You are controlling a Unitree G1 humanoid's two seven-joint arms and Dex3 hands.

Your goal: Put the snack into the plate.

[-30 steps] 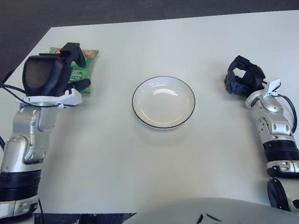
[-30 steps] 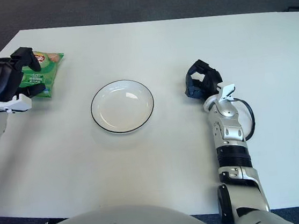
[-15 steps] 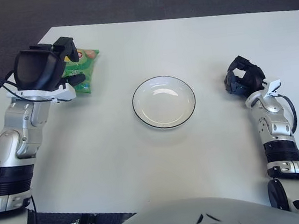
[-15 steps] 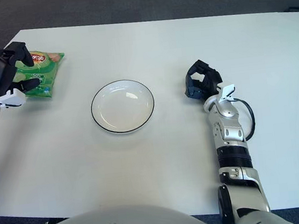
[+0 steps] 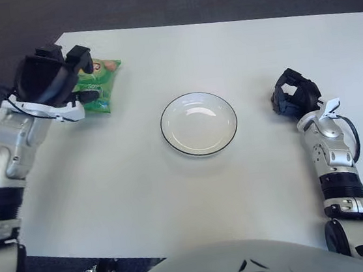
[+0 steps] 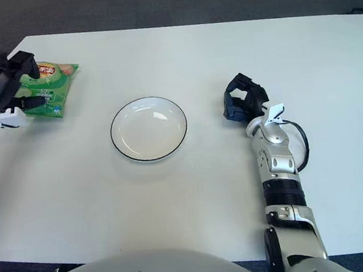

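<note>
A green snack bag (image 5: 102, 86) lies flat on the white table (image 5: 175, 196) at the far left. My left hand (image 5: 81, 75) hovers at the bag's left edge. Its dark fingers (image 5: 78, 56) are spread, one above the bag's top corner and one over its lower left part. The bag does not look lifted. A white plate (image 5: 165, 121) with a dark rim sits empty in the middle of the table, well to the right of the bag. My right hand (image 5: 293, 95) shows to the right of the plate, fingers curled with nothing in them.
The table's left edge runs close beside my left forearm (image 5: 11, 139). Dark carpet lies beyond the far edge. Nothing else stands on the table between the bag and the plate.
My left hand and forearm have swung left, from above the bag to its left edge. The bag has stayed put, and the right hand has barely moved.
</note>
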